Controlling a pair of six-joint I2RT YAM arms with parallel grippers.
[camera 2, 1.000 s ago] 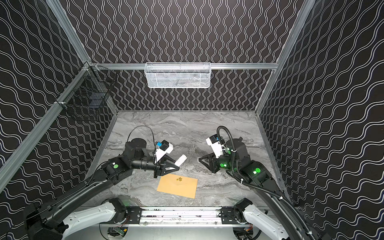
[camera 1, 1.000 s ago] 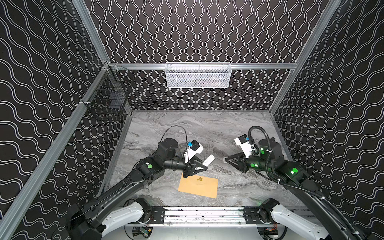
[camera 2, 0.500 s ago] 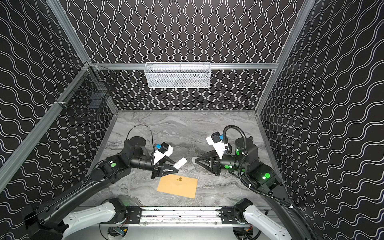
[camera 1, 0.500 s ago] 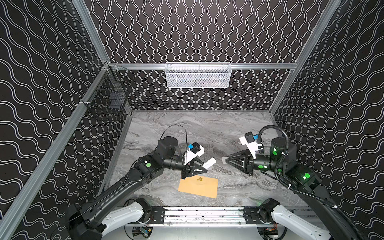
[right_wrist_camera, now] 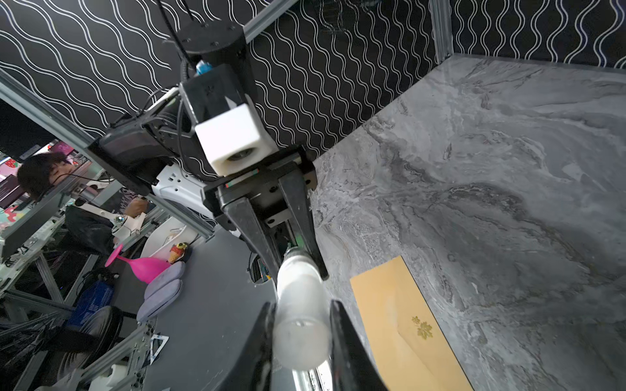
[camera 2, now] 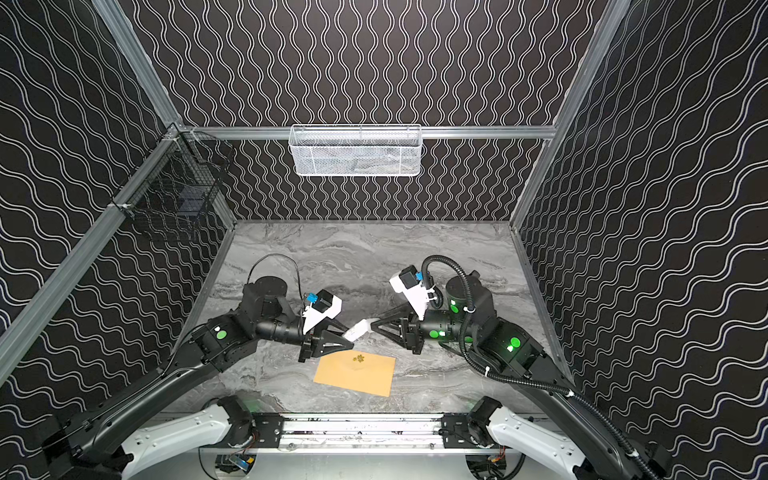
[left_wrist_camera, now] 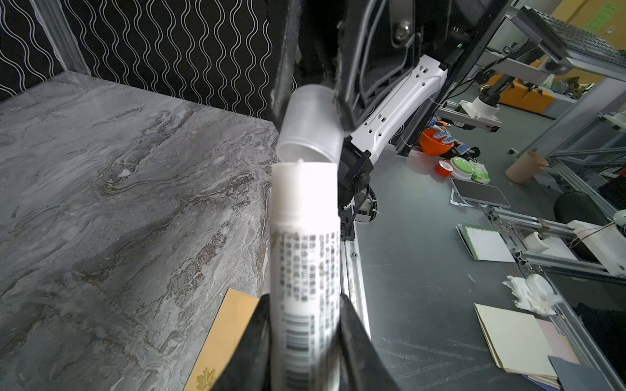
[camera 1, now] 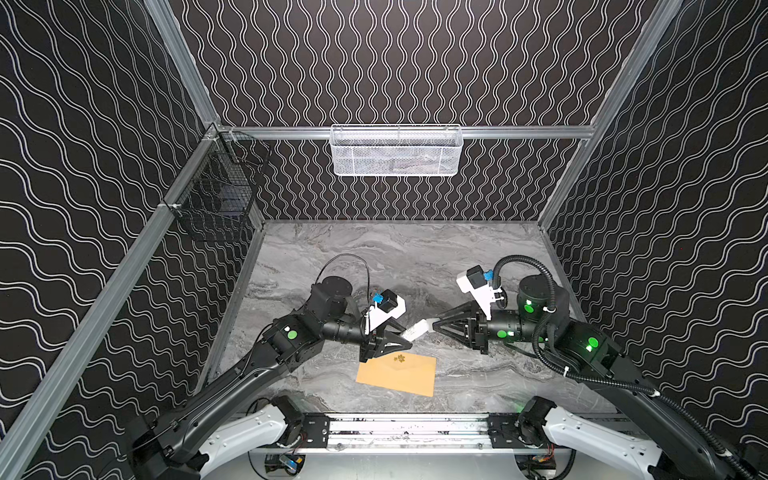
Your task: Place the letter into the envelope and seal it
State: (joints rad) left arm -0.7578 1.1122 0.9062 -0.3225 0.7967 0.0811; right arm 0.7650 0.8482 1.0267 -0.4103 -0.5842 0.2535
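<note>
Kraft paper: the envelope (camera 1: 397, 374) is laid flat on the marbled table (camera 1: 374, 257), below and between both grippers and touched by neither. Its long axis is set across the table.
White sheet: the letter is seen in no view; whether it is inside cannot be told.
Left side: the left gripper (left_wrist_camera: 305, 315) is pinched on the glue stick (left_wrist_camera: 305, 254), whose long axis is pointed at the other arm.
Right side: the right gripper (right_wrist_camera: 301, 304) is pinched on the translucent cap (right_wrist_camera: 301, 325).
Deciding relation: cap and stick are held end to end, the cap's mouth at the stick's tip and slightly tilted.
Nearer arm: the left is judged nearer the envelope.
Views: the tilt is shown by the left wrist view; in both top views the white stick is seen slanting up to a greyer, more level cap.
</note>
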